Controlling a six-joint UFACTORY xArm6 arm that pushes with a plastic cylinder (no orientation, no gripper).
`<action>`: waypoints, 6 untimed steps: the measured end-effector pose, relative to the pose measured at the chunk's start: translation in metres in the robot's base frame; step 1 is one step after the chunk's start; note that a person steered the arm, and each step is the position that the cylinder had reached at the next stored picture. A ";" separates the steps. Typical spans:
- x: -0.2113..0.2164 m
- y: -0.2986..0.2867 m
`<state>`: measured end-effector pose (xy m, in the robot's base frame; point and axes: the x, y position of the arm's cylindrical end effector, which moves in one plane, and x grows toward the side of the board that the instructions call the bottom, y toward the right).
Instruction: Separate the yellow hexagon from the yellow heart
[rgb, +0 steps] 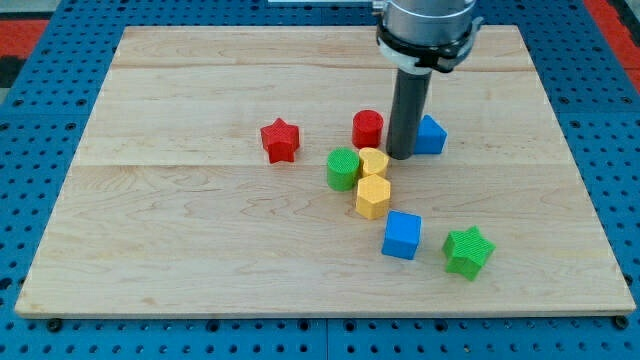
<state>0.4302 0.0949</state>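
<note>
The yellow hexagon (372, 196) lies near the board's middle. The yellow heart (374, 162) sits just above it, touching it. My tip (400, 156) is down on the board just to the right of the yellow heart, close to it, and left of a blue block (431, 134). A green cylinder (343, 168) touches the heart's left side. A red cylinder (367, 128) stands just above the heart.
A red star (280, 140) lies left of the cluster. A blue cube (402, 235) sits below and right of the hexagon. A green star (468, 250) lies further right. The wooden board (180, 230) rests on a blue pegboard.
</note>
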 end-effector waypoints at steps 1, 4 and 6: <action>0.026 0.023; 0.047 -0.133; 0.063 -0.098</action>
